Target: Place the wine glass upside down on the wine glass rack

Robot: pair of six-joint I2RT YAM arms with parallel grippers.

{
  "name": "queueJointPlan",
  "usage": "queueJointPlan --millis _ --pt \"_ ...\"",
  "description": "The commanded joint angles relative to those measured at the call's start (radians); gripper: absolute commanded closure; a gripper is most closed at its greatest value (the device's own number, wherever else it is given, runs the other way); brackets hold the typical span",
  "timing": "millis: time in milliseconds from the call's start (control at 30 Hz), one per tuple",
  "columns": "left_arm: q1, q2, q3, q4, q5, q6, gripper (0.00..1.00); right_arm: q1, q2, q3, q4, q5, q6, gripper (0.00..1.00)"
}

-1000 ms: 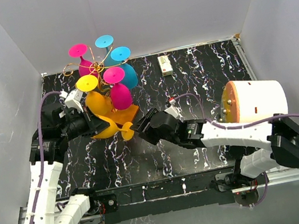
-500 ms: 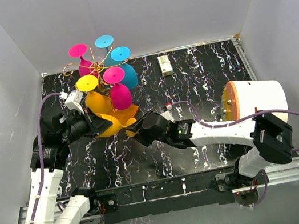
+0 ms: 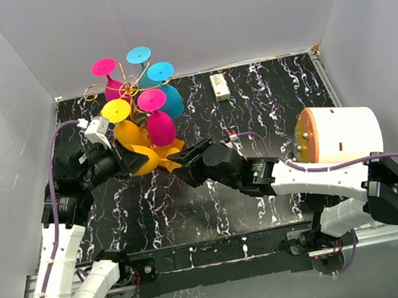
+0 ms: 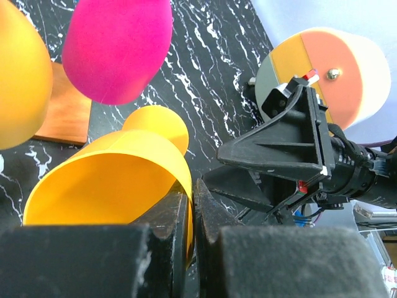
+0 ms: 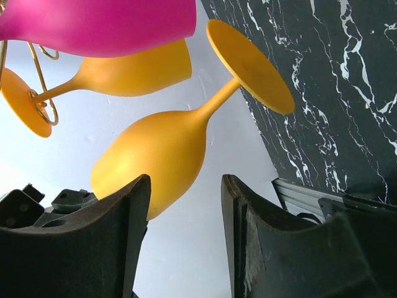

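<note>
Over the bench, just left of its middle, I am passing the wine glass across, I think: left gripper is pinching its rim, right gripper is gaping beside the stem, needing to close next.

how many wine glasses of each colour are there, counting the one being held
pink wine glasses: 2
blue wine glasses: 2
yellow wine glasses: 2, one of them held by the left end effector
total: 6
</note>
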Motion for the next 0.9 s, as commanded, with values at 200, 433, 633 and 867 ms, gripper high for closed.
queueJointPlan --millis 200,433,633,867 --pt "-0.006 -0.038 -0.049 0.132 0.099 0.004 1.0 -0.006 0.053 0.074 0.016 0.044 0.033 0.55" --pt "-0.006 -0.048 -0.077 0.171 0.194 0.021 1.0 -0.025 0.118 0.121 -0.002 0.038 0.053 0.58" --pt "-0.008 -0.042 -0.087 0.187 0.276 0.02 1.0 -0.051 0.161 0.122 0.043 -0.033 0.054 0.62" --pt "-0.009 -0.044 -0.098 0.203 0.324 0.021 1.0 -0.056 0.185 0.122 0.055 -0.063 0.057 0.64"
